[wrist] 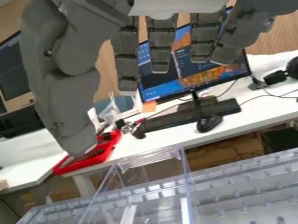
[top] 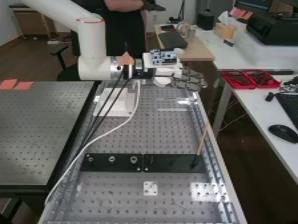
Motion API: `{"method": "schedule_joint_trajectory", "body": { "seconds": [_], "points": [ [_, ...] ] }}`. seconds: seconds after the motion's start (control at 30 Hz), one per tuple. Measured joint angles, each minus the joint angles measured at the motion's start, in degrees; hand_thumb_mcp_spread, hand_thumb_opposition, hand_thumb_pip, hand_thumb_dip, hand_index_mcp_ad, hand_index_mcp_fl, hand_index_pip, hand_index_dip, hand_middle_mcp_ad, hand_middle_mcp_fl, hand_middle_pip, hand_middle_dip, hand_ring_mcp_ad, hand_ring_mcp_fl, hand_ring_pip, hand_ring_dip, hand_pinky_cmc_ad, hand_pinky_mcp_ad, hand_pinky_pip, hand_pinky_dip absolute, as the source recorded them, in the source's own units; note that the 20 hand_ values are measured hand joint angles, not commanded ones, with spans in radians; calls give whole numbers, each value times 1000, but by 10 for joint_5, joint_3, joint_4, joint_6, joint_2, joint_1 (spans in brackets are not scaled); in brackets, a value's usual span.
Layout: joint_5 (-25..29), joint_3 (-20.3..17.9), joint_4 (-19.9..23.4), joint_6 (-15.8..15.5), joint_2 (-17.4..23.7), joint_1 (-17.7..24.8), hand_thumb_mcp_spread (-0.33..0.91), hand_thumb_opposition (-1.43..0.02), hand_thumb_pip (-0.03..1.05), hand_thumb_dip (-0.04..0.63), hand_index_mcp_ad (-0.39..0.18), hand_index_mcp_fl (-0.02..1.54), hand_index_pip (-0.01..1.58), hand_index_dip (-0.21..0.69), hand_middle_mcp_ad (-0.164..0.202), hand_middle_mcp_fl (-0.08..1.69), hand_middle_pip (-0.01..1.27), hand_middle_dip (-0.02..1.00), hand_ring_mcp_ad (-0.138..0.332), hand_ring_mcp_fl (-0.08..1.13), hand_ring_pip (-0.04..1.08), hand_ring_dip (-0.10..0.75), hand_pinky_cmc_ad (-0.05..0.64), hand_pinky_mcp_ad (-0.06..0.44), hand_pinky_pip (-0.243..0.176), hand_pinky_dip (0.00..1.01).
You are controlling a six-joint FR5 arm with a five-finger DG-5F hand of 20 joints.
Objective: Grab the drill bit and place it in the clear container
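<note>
Over the far end of the metal bench, the hand [top: 189, 80] is held out sideways, its fingers straight and apart. In the wrist view the hand [wrist: 161, 45] has extended fingers with nothing between them. Below it stands the clear container [wrist: 187, 185], a see-through box with upright walls; in the high view the container [top: 174, 104] lies just nearer than the hand, its outline faint. Small round metal pieces [top: 112, 159] sit in a black strip [top: 169, 163] across the bench; I cannot tell whether one is the drill bit.
A thin wooden stick [top: 203, 139] leans up from the strip's right end. A white cable [top: 100, 136] runs down the bench's left side. White block [top: 120, 104] stands at the far left. Red trays [top: 249, 79] and a mouse [top: 283, 133] lie on the right-hand table.
</note>
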Motion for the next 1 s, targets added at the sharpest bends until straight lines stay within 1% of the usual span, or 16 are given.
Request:
{"method": "schedule_joint_trajectory", "body": {
  "seconds": [0.07, 0.2, 1.0],
  "points": [
    [0, 0, 0, 1, 0, 0, 482, -803, 387, 300, -75, 368, 148, 332, 59, 72, 143, 138, 202, -2, 94, 14, 274, 157, -93, 171],
    [-2, -1, 2, -1, 2, 0, 482, -803, 387, 300, -75, 391, 145, 332, 59, 72, 143, 138, 202, -2, 94, 14, 274, 157, -93, 171],
    [-5, -4, 4, 2, 4, -2, 482, -803, 387, 300, -75, 389, 134, 332, 59, 70, 143, 138, 201, -2, 94, 14, 274, 157, -93, 168]
  ]
}}
